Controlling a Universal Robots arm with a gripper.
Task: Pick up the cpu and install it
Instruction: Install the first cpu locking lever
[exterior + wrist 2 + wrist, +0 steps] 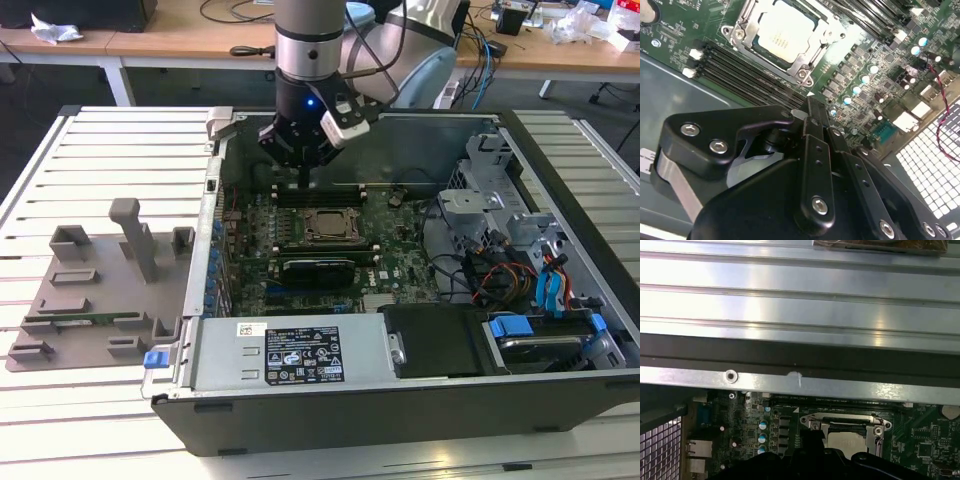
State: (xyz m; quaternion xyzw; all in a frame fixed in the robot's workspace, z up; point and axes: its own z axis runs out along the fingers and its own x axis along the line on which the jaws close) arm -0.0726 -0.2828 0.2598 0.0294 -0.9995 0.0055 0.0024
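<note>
One black robot tool (303, 150), fingers pinched narrow and holding nothing, hangs over the green motherboard (390, 270); the silvery-white square cpu (782, 34) sits in the metal-framed socket (802, 75), just beside the fingertips, across the memory slots.

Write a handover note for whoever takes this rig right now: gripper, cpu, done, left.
Gripper: shut, holding nothing, hanging inside the open computer case just above the memory slots beside the socket.
cpu: lying flat in the metal-framed socket of the green motherboard; in the first wrist view its pale top shows within the frame.
Done: cpu is picked and placed.
Left: I cannot tell whether the socket's frame is latched; check that.
Grey tray sits outside the case, at the exterior view's left.
</note>
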